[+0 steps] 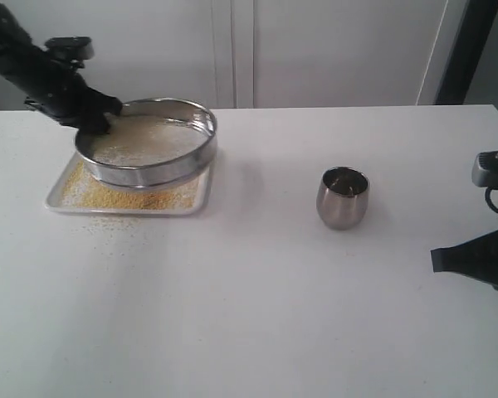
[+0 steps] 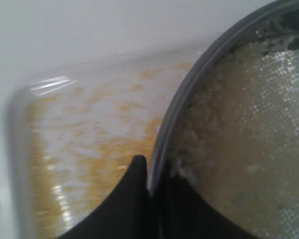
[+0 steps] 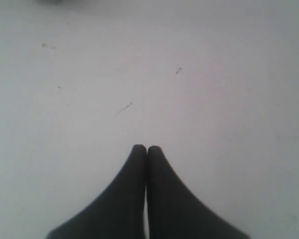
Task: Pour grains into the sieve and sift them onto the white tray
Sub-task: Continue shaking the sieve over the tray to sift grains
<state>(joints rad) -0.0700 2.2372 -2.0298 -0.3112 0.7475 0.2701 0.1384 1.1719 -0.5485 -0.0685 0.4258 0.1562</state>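
The left claw (image 2: 148, 172) is clamped on the sieve (image 1: 149, 172) at its far-left rim, one jaw inside the mesh and one outside. The sieve therefore reaches rightward from it, over the white tray (image 1: 58, 197). Golden grains (image 1: 124, 197) lie on the tray; paler bits sit in the mesh. Any shake should likely keep above the tray (some grains dot the bench (image 1: 249, 315)). The right claw (image 3: 147, 149) — pressed together, empty — hovers well apart, beyond the steel cup (image 1: 343, 197).

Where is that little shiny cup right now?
In the exterior view the cup stands alone right of centre, between the sieve and the right gripper.
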